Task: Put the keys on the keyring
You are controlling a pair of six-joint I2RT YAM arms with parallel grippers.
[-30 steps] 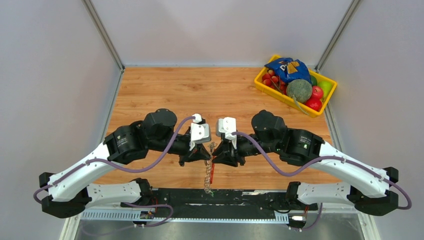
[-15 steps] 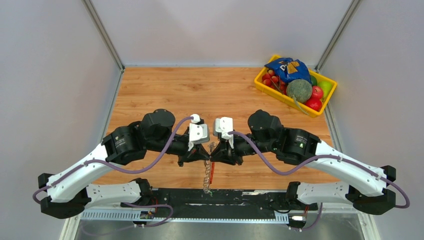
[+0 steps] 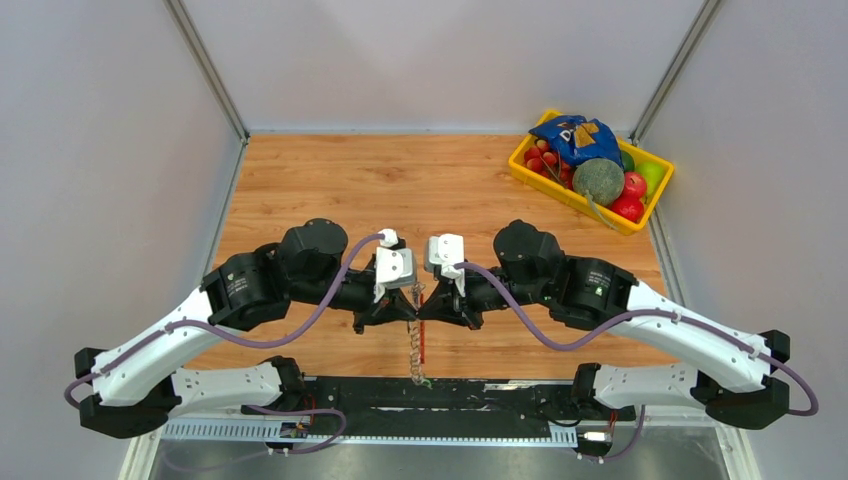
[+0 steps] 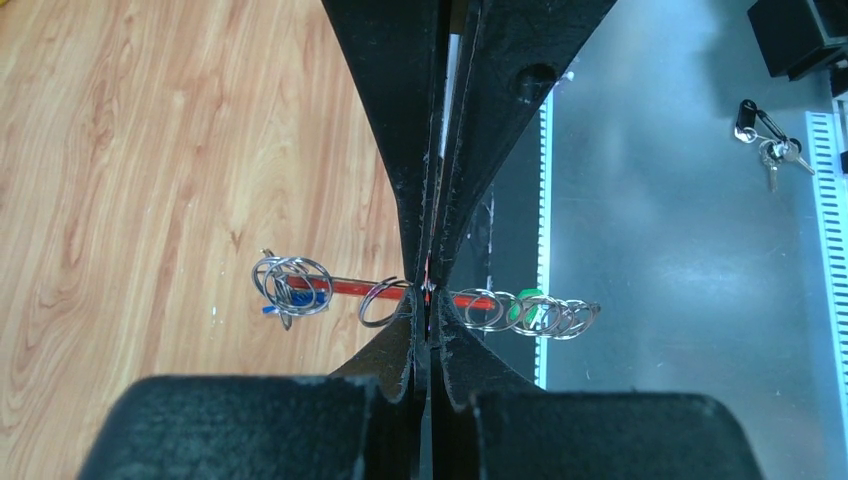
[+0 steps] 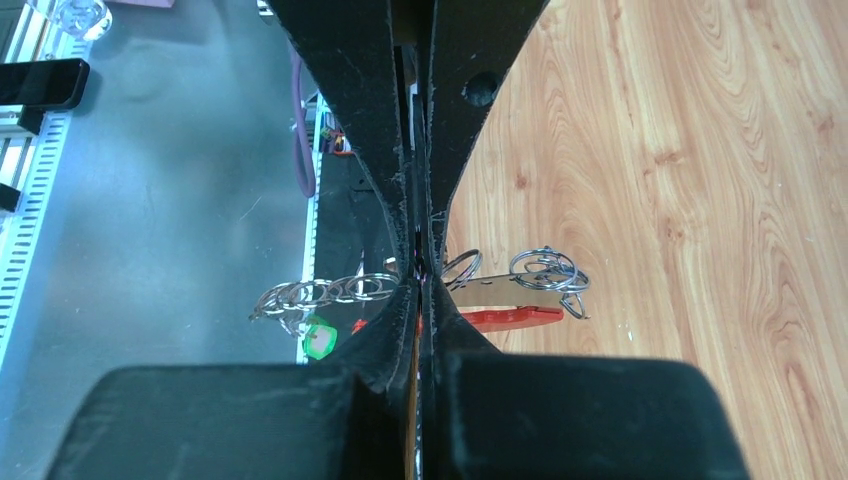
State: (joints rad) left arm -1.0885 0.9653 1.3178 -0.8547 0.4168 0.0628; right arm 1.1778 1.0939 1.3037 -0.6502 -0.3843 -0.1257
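Tabletop (image 3: 400,180) bears yellow bin (image 3: 560,195) holding fruit (image 3: 634,184), snack bag (image 3: 575,135).

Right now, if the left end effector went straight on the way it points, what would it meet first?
The right end effector: they face tip to tip, with the silver keyring chain with a red strip pinched where they meet. Whether the tips already touch is unclear.

The left arm (image 3: 180,335) and the right arm (image 3: 680,335) both reach inward from the near corners, with elbows bent outward. The left pincer (image 3: 408,306) and the right pincer (image 3: 430,306) point at each other, tips nearly touching. On each pincer the jaws are pressed together, with almost no gap.
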